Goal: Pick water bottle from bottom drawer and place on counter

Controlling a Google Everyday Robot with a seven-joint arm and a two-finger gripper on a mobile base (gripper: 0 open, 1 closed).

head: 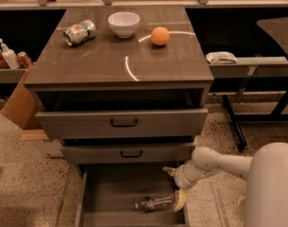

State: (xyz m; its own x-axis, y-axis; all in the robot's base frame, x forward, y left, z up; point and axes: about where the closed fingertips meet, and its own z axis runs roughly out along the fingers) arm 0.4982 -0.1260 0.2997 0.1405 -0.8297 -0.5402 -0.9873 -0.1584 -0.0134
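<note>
- While the bottom drawer (106, 193) is standing pulled out, the water bottle (153, 203) is lying on its side on the drawer floor, towards the right wall
- The pincer (175, 186) is hanging over the drawer's right side with its fingers spread open, gripping nothing, the lower fingertip just beside the bottle's right end
- On the counter (101, 65), a crushed can (79, 32), a white bowl (123, 23) and an orange (160, 36) are sitting apart from one another

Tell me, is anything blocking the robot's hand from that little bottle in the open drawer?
Nothing visible. The open hand hangs at the right side of the bottom drawer, beside the water bottle lying alone on its bare floor.
</note>
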